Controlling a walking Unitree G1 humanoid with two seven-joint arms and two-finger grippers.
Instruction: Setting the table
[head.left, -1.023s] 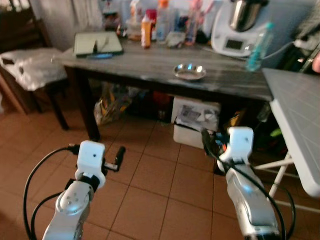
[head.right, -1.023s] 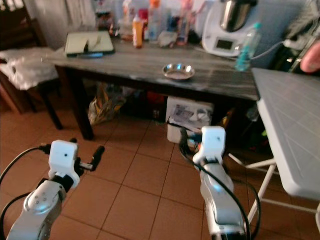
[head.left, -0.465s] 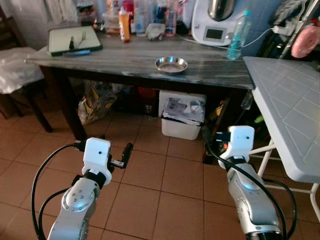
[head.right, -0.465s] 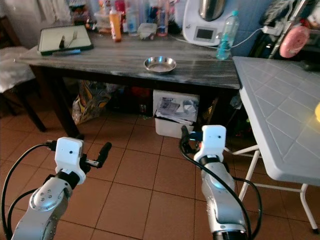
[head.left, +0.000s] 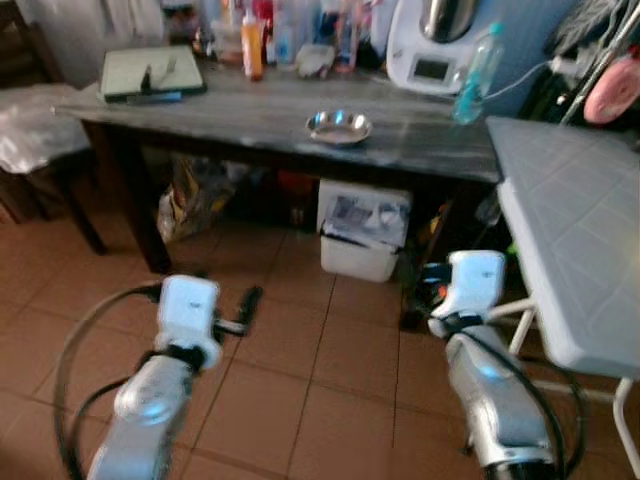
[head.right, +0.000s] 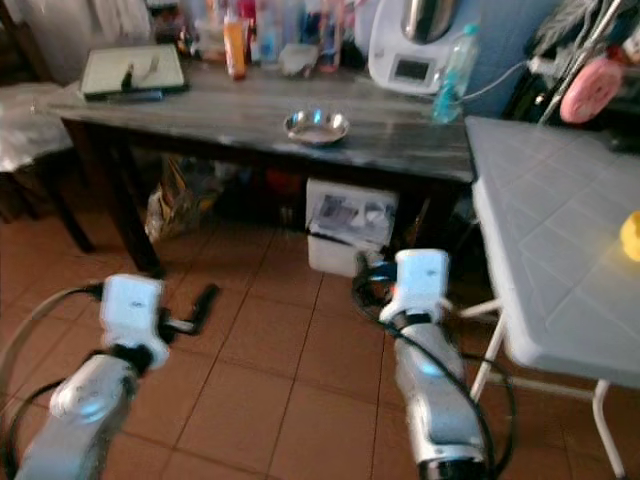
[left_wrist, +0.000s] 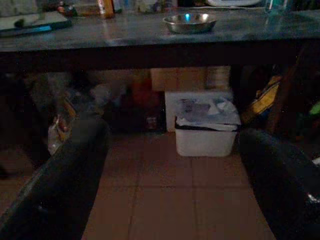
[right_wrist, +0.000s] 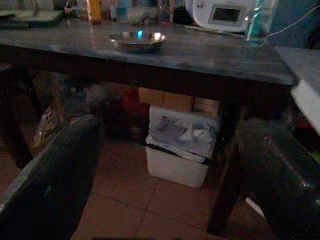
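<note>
A small steel bowl (head.left: 338, 127) sits on the dark wooden table (head.left: 250, 115) ahead of me, near its front edge. To my right stands a white folding table (head.left: 570, 220) with something yellow (head.right: 631, 235) on it. Both arms are held at about table-top height over the tiled floor, well short of the dark table. My left gripper (left_wrist: 170, 175) is open with nothing between its fingers, and the bowl (left_wrist: 190, 22) lies far beyond it. My right gripper (right_wrist: 170, 170) is open and empty too, pointing level, a little above the table top's height.
At the back of the dark table are a green board (head.left: 150, 72), bottles (head.left: 252, 50), a white kitchen machine (head.left: 435, 45) and a clear water bottle (head.left: 474, 75). A white bin (head.left: 363, 235) and bags sit underneath. A chair with a white bag (head.left: 35, 140) stands at left.
The camera has swung right and shifted, bringing more of the white folding table into view; the picture is now slightly blurred. Both arms keep the same pose, grippers still open.
</note>
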